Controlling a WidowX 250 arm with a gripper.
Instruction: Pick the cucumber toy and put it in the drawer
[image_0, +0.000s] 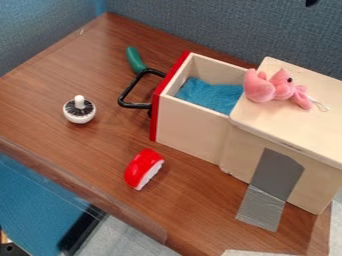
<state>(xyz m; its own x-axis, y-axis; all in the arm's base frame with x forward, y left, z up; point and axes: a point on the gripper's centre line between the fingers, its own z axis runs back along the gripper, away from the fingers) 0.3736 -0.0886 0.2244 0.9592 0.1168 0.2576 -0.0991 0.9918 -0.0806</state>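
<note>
Nearest the camera, pale, rough-looking material (252, 253) shows just off the table's (73, 145) near edge. Toward the left on the table stands a small round brush (79, 110), with a smooth white knob, white rim and dark bristles. Farther back, near the far-left corner, the cucumber toy (135, 59) lies flat on the wood-grained table, outside the drawer (194, 120). It is dark green, smooth and slightly curved; its long axis runs from an end pointing at the far edge to one right by the black looped handle (136, 105). Nearer the camera lies a glossy, rounded red toy (143, 167) with a ridged white underside. Right of these, the drawer stands open, pale wood with a red front and a nubbly blue cloth (208, 94) inside. It slides from a pale wooden box (310, 130); silvery-grey tape (267, 187) runs down the box's side onto the table. On the box's top rests a pink plush toy (272, 86) with a white string. At the upper right, a small black tip, seemingly the gripper (312, 2), is well apart from the cucumber toy; its opening and any hold on something cannot be told.
</note>
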